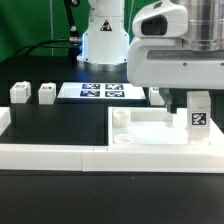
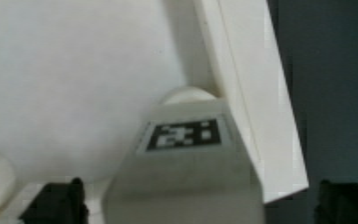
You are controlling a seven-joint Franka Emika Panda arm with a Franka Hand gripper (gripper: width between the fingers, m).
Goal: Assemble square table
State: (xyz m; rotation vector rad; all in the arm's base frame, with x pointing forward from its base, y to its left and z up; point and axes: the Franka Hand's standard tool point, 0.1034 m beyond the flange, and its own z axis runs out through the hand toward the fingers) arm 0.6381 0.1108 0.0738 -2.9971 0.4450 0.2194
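Front edge of table [image 1: 60, 125]: long white border rail [image 1: 50, 152]. Just behind it lies the white square tabletop [image 1: 150, 128], flat, with a low rim and round corner sockets. One white tagged leg [image 1: 197, 114] stands upright at its near corner on the exterior view's right. End effector [image 2: 197, 205] is wide open, fingers [image 2: 55, 200] either side of the leg, clear of it, holding nothing. Farther back, on the exterior view's left: two loose legs [image 1: 18, 93], with the marker board [image 1: 100, 91] beside them.
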